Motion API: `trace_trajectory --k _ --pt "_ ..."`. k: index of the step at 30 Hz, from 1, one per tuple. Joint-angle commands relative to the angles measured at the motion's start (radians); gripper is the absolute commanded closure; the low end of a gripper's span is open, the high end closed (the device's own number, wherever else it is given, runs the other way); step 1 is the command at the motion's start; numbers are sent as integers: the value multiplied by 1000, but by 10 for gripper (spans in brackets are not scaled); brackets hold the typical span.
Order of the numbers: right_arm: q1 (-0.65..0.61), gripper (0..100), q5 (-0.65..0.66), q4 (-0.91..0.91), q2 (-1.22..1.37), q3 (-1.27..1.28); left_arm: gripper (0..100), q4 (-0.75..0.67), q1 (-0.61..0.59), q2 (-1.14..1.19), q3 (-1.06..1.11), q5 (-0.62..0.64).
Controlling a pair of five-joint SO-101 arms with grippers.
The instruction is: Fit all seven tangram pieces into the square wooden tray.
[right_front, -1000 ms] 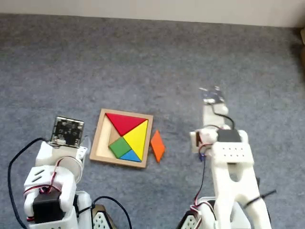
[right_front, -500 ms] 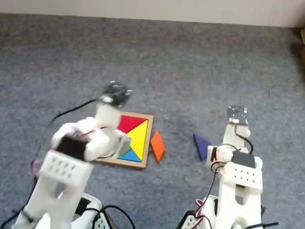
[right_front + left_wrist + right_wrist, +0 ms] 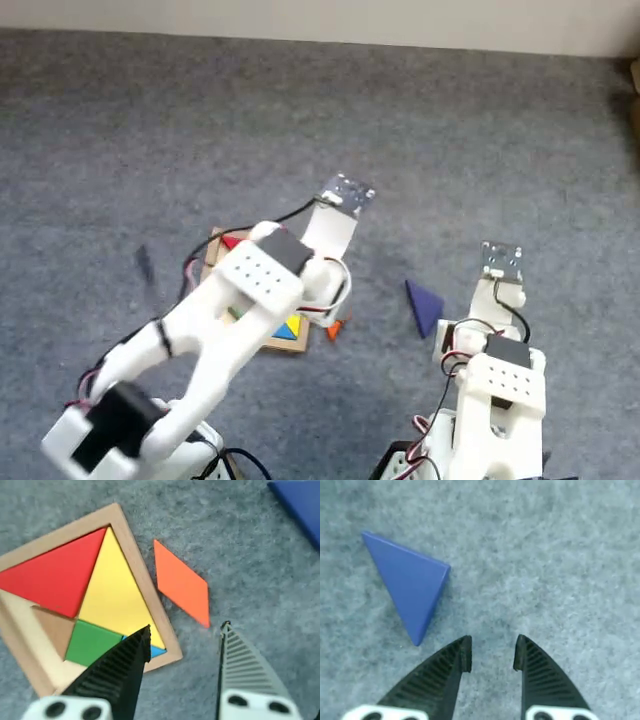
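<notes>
The square wooden tray point(image 3: 147, 590) holds a red triangle point(image 3: 55, 577), a yellow triangle point(image 3: 115, 592), a green square point(image 3: 92, 642), a brown triangle point(image 3: 55, 630) and a light blue sliver point(image 3: 157, 651). Bare wood shows along one side. An orange parallelogram point(image 3: 182, 582) lies on the carpet just outside the rim. My left gripper point(image 3: 186, 627) hangs open above the carpet beside it. A dark blue triangle point(image 3: 410, 580) lies flat farther right point(image 3: 425, 305). My right gripper point(image 3: 493, 642) is open close to it, holding nothing.
Grey carpet covers the whole table. In the high view the left arm point(image 3: 250, 290) stretches across the tray point(image 3: 213, 247) and hides most of it. The right arm point(image 3: 497, 350) stands at the lower right. Open carpet lies beyond the tray.
The left arm swung from its rest at the left out over the tray to the orange piece. The right arm drew back, uncovering the blue triangle.
</notes>
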Motion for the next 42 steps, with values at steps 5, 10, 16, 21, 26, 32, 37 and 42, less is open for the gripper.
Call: trace_trajectory --k 5,10,16,21,26,32,37,42 --pt "13 853 11 -18 -15 -5 771 -40 19 231 -159 110" --pt "13 853 11 -18 -15 -2 771 -34 22 384 -252 138" --pt "13 853 11 -77 -19 45 771 -34 24 526 -352 141" --pt "13 853 11 -77 -19 45 776 3 54 590 -421 135" --pt "13 853 11 -79 -19 45 795 60 65 633 -467 133" --pt "13 853 11 -79 -19 45 934 60 68 644 -489 98" --pt "13 853 11 -79 -18 45 982 94 67 636 -536 55" --pt "13 853 11 -79 -18 45 995 183 64 513 -558 55"
